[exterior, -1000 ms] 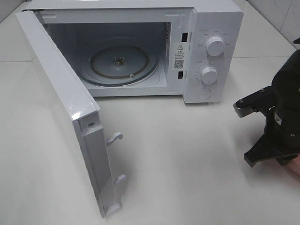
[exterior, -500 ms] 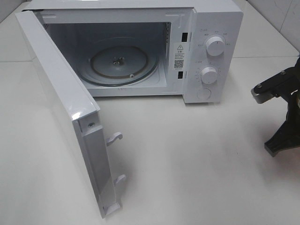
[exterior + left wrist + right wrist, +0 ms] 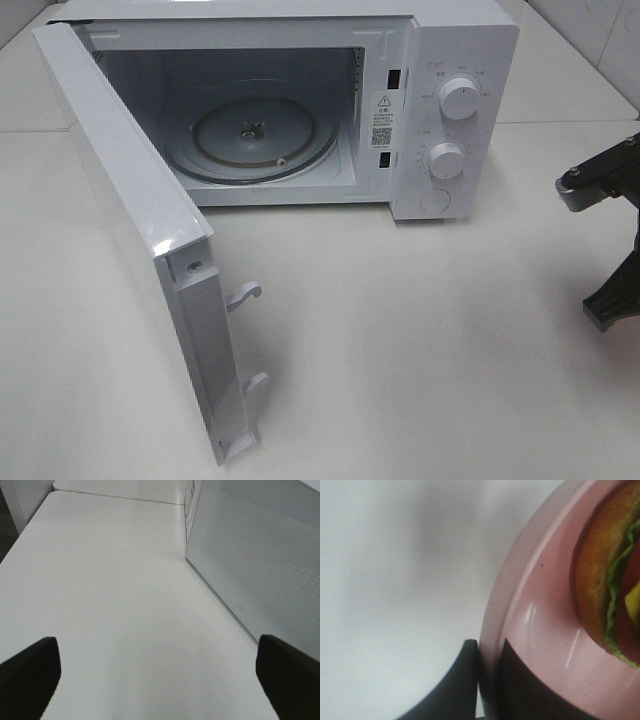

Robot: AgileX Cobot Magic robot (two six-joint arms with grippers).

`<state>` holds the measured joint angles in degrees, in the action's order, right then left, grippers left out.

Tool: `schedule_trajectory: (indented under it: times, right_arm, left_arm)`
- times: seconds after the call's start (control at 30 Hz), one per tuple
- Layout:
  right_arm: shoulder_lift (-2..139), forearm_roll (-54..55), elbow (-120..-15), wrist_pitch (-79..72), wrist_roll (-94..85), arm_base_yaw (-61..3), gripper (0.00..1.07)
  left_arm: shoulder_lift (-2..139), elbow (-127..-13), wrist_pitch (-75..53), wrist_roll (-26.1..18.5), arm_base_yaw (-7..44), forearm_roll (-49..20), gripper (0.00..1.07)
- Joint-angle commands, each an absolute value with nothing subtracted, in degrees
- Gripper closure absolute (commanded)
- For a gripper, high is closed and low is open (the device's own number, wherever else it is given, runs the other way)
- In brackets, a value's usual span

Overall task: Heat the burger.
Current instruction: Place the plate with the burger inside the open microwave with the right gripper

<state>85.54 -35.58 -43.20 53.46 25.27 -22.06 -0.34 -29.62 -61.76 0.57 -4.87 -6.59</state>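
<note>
1. R gripper point(image 3: 487, 672) clenched on rim of pink plate point(image 3: 545, 625): one finger outside the rim, other inside.
2. On that plate sits the burger point(image 3: 600, 565), close to gripped rim; bun, lettuce, tomato & a bit of cheese show. Can't tell if plate is lifted or resting.
3. L gripper point(image 3: 160, 680) released, fingers wide apart, nothing betw them; over table point(image 3: 100, 580), beside microwave's open door.
4. Microwave point(image 3: 450, 40) at back of table, door point(image 3: 130, 200) swung wide open to the left, turntable point(image 3: 255, 135) visible inside.
5. R arm point(image 3: 605, 185) at right edge of high view, apart from microwave.
</note>
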Motion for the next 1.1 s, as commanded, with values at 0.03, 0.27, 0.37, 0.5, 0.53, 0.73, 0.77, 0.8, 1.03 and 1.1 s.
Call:
schedule_trajectory:
  times: [0.03,0.27,0.37,0.5,0.53,0.73,0.77,0.8,1.03,1.1]
  right_arm:
    - [84.4,-37.41,-43.09,55.46,25.84,-23.89,1.07]
    - [84.22,-37.24,-43.09,57.01,26.7,-30.48,1.07]
    - [84.22,-37.24,-43.09,57.18,26.7,-32.31,1.07]
    - [84.22,-37.24,-43.09,57.64,26.7,-36.73,1.07]
    - [84.22,-37.18,-43.09,57.75,26.7,-38.27,1.07]
    - [84.22,-37.13,-43.09,58.04,26.7,-41.48,1.07]
    - [84.22,-37.13,-43.09,58.5,26.7,-42.91,1.07]
    - [84.22,-37.13,-43.09,58.5,26.7,-42.91,1.07]
    - [84.22,-37.13,-43.09,59.42,26.7,-47.56,1.07]
    - [84.22,-37.13,-43.09,59.42,26.7,-48.7,1.07]
  left_arm:
    - [-1.15,-29.56,-61.13,0.74,-4.58,-6.93,0.09]
    - [-1.15,-29.56,-61.13,0.74,-4.58,-6.93,0.09]
    - [-1.15,-29.56,-61.13,0.74,-4.58,-6.93,0.09]
    - [-1.15,-29.56,-61.13,0.74,-4.58,-6.93,0.09]
    - [-1.15,-29.56,-61.13,0.74,-4.58,-6.93,0.09]
    - [-1.15,-29.56,-61.13,0.74,-4.58,-6.93,0.09]
    - [-1.15,-29.56,-61.13,0.74,-4.58,-6.93,0.09]
    - [-1.15,-29.56,-61.13,0.74,-4.58,-6.93,0.09]
    - [-1.15,-29.56,-61.13,0.74,-4.58,-6.93,0.09]
    - [-1.15,-29.56,-61.13,0.74,-4.58,-6.93,0.09]
